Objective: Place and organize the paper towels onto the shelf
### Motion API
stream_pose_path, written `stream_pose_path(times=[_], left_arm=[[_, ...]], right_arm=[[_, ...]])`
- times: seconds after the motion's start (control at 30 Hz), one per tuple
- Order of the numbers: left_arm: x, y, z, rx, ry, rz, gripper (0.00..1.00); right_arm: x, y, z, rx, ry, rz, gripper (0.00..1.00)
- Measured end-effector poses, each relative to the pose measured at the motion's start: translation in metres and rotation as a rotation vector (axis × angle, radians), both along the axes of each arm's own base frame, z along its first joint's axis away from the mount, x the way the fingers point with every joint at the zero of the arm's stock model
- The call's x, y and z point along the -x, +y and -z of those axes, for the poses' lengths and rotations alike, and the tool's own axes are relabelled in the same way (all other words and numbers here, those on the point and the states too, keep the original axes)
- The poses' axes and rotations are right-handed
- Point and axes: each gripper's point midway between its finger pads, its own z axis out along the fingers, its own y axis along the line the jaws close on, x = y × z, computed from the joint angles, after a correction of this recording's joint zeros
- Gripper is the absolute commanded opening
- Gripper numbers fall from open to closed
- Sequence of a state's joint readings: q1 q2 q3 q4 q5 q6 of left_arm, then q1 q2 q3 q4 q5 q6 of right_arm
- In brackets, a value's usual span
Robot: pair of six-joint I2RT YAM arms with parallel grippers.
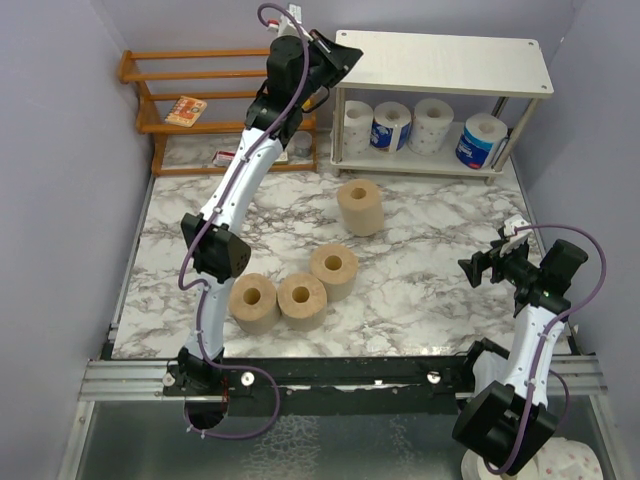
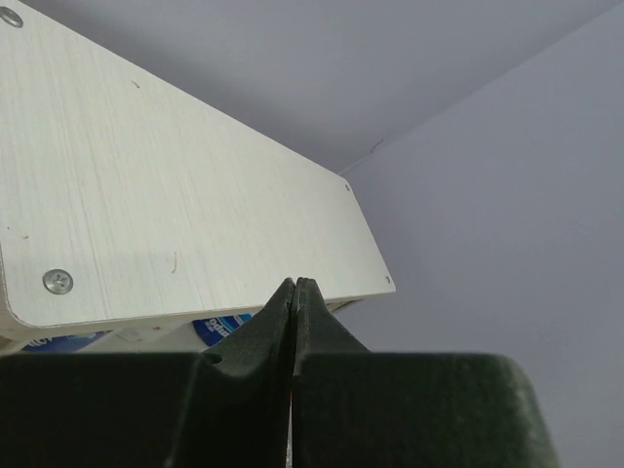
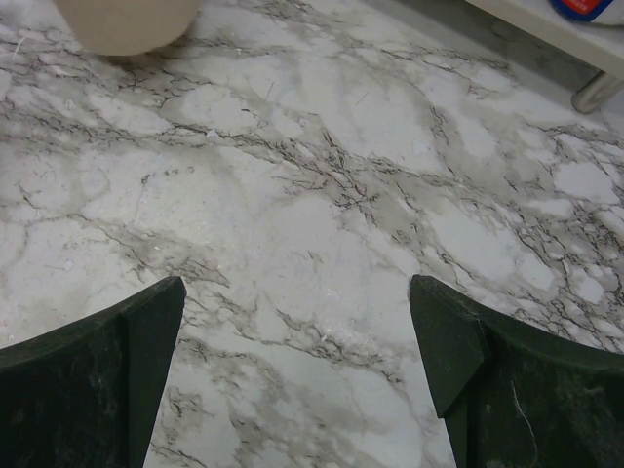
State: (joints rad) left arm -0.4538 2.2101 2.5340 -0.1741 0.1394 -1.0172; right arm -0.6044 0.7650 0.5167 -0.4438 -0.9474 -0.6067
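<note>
The left gripper point(image 2: 294, 285) is pinched shut on nothing by the top board of the shelf point(image 2: 175, 214), apparently free for another fetch, since four white and blue-wrapped rolls point(image 1: 432, 122) line the lower tier. The right gripper point(image 3: 294, 292) hangs wide open and empty over the table point(image 3: 322, 175), probably readied for the four brown rolls point(image 1: 302, 314) standing on it.

Grey-veined marble tabletop point(image 1: 430, 300), four tan-brown cylindrical paper rolls point(image 1: 302, 300) upright left of the right claw point(image 1: 468, 268), orange-brown slatted wooden rack point(image 1: 200, 75) left of the left claw point(image 1: 348, 52), white two-board metal-legged shelf point(image 1: 450, 60) right of it, four white and blue-wrapped rolls point(image 1: 433, 125) on its lower board
</note>
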Motion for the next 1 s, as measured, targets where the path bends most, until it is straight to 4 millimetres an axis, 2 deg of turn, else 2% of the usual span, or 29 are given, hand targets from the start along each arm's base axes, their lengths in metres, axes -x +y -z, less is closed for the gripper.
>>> stream_pose_path(times=[0.1,0.13,0.17,0.23,0.27,0.3,0.37,0.5,0.57,0.63,0.67,0.7,0.77,0.87,0.93,1.0], left_arm=[[-0.001,0.002,-0.002,-0.003,-0.009,-0.011,0.0],[-0.001,0.002,-0.003,-0.007,-0.014,-0.011,0.03],[0.0,0.003,-0.003,-0.014,-0.02,-0.01,0.14],[0.001,0.002,0.001,-0.044,-0.019,0.0,0.5],[0.004,0.003,0.009,-0.088,-0.017,0.008,0.64],[0.007,0.004,0.017,-0.113,0.001,0.017,0.69],[0.019,0.01,0.043,-0.203,0.042,0.047,0.73],[0.056,0.039,0.1,-0.38,0.136,0.135,0.74],[0.068,0.071,0.127,-0.426,0.187,0.159,0.74],[0.071,0.113,0.148,-0.445,0.238,0.144,0.74],[0.07,0.143,0.159,-0.457,0.264,0.113,0.74],[0.07,0.163,0.168,-0.468,0.284,0.09,0.74],[0.077,0.228,0.185,-0.513,0.328,-0.005,0.77],[0.092,0.284,0.189,-0.611,0.346,-0.102,0.77],[0.103,0.298,0.184,-0.683,0.332,-0.129,0.77],[0.116,0.304,0.185,-0.758,0.32,-0.133,0.77]], right_arm=[[0.0,0.0,0.0,0.0,0.0,0.0,0.99],[0.0,0.0,0.0,0.0,0.0,0.0,0.99],[0.0,0.0,0.0,0.0,0.0,0.0,0.99],[0.0,0.0,0.0,0.0,0.0,0.0,0.99],[0.0,0.0,0.0,0.0,0.0,0.0,0.99],[0.0,0.0,0.0,0.0,0.0,0.0,1.0],[0.0,0.0,0.0,0.0,0.0,0.0,1.0],[0.0,0.0,0.0,0.0,-0.001,0.0,0.99],[0.0,0.0,-0.001,-0.007,0.0,0.004,0.99],[0.0,0.001,-0.007,-0.019,0.0,0.011,0.99],[-0.001,0.0,-0.016,-0.019,-0.009,0.017,0.99],[-0.003,-0.002,-0.025,-0.012,-0.022,0.024,0.99],[-0.011,-0.01,-0.062,0.025,-0.074,0.051,0.99],[-0.022,-0.023,-0.12,0.023,-0.106,0.111,0.99],[-0.032,-0.032,-0.17,0.004,-0.135,0.155,0.99],[-0.041,-0.037,-0.207,-0.02,-0.168,0.179,0.99]])
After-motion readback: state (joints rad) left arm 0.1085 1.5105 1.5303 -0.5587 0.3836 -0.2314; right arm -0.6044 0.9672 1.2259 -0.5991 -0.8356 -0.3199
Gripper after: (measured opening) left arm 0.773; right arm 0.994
